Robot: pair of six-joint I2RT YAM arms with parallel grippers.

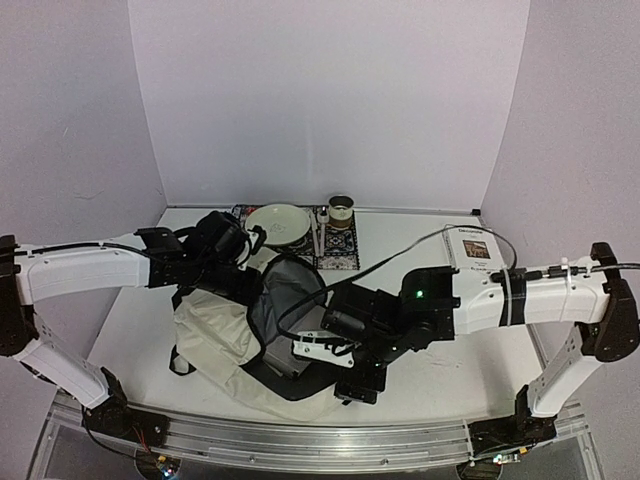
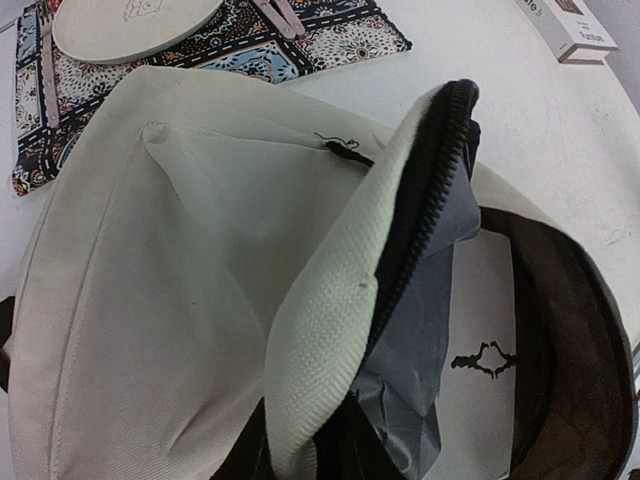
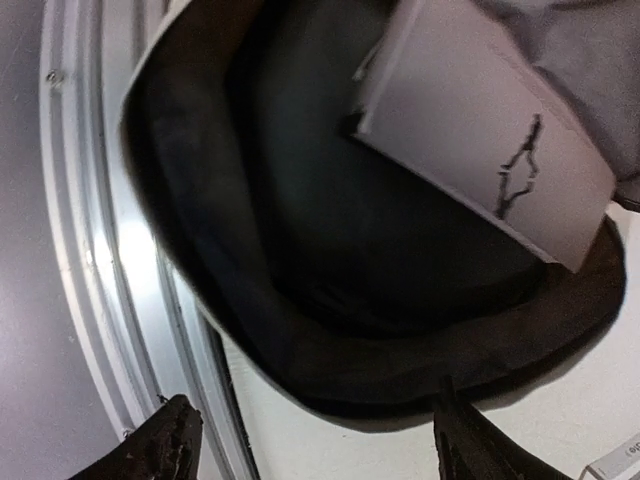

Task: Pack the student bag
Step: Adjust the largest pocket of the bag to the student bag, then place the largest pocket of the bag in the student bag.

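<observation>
Both claws tend the student bag (image 1: 215, 335), slumped open-mouthed on the bench (image 1: 450, 372): right claw (image 3: 320, 445) gapes over its rim; whether the left claw (image 1: 248, 268) grips, we cannot tell. Soft, floppy cloth; we would pinch the zip edge (image 2: 430, 190).

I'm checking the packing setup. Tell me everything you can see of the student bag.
The student bag is a soft cream fabric backpack with black zip, straps and trim and grey lining. It lies slumped on the table, mouth unzipped and gaping, one flap raised. A flat white card with a black mark pokes into the opening.
</observation>
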